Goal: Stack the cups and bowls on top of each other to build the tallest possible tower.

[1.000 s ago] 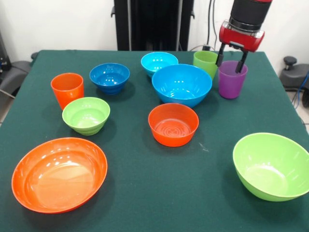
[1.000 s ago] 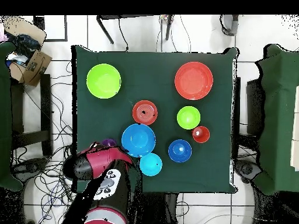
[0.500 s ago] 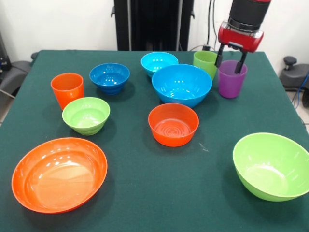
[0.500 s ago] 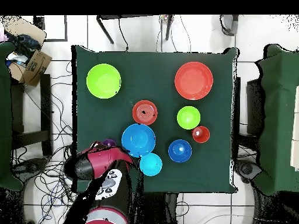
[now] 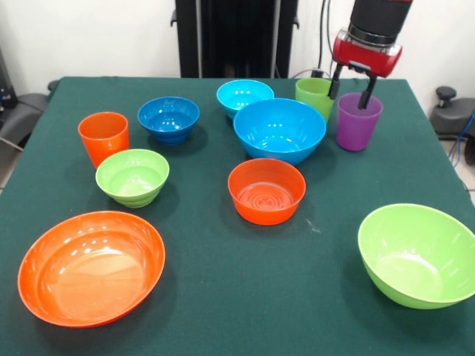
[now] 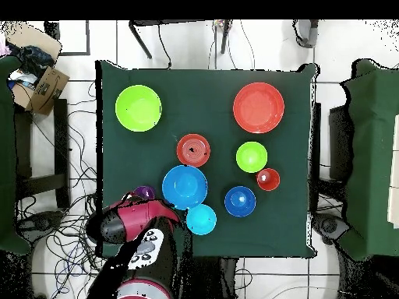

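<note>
My gripper (image 5: 349,90) is open at the table's far right in the front view. One finger hangs between the lime green cup (image 5: 315,96) and the purple cup (image 5: 358,122); the other dips just inside the purple cup's rim. Both cups stand upright on the table. The orange cup (image 5: 103,137) stands far left. The bowls sit apart: large light blue (image 5: 280,130), small light blue (image 5: 245,95), dark blue (image 5: 168,119), small orange (image 5: 266,190), small green (image 5: 132,176), large orange (image 5: 90,267), large green (image 5: 418,254). No tower stands. In the overhead view my arm (image 6: 132,216) covers the green cup.
The green table (image 5: 223,311) ends close behind the two cups in the front view. The purple cup (image 6: 144,191) sits near the table's edge in the overhead view. A cardboard box (image 6: 43,82) and cables lie on the floor.
My gripper has shifted slightly over the purple cup. The green and purple cups have moved slightly apart; the orange cup and bowls have not moved.
</note>
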{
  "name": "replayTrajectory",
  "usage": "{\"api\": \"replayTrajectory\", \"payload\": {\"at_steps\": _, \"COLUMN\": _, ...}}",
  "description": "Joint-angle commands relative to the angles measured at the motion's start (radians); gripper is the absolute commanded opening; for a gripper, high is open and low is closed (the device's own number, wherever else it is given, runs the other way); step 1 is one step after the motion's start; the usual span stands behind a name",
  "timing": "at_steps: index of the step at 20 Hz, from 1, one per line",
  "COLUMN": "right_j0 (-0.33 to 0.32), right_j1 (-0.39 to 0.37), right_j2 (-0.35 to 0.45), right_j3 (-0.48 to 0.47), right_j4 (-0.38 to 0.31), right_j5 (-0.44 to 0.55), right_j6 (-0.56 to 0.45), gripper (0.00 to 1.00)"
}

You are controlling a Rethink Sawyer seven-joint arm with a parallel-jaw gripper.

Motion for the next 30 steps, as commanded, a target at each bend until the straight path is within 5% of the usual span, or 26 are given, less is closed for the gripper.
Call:
{"api": "replayTrajectory", "payload": {"at_steps": 1, "right_j0": -0.029, "right_j1": -0.019, "right_j2": 0.1, "right_j3": 0.073, "right_j4": 0.03, "right_j5": -0.028, "right_j6": 0.102, "gripper": 1.0}}
{"api": "replayTrajectory", "payload": {"at_steps": 30, "right_j0": -0.025, "right_j1": 0.055, "right_j2": 0.065, "right_j3": -0.019, "right_j4": 0.02, "right_j5": -0.066, "right_j6": 0.095, "gripper": 1.0}}
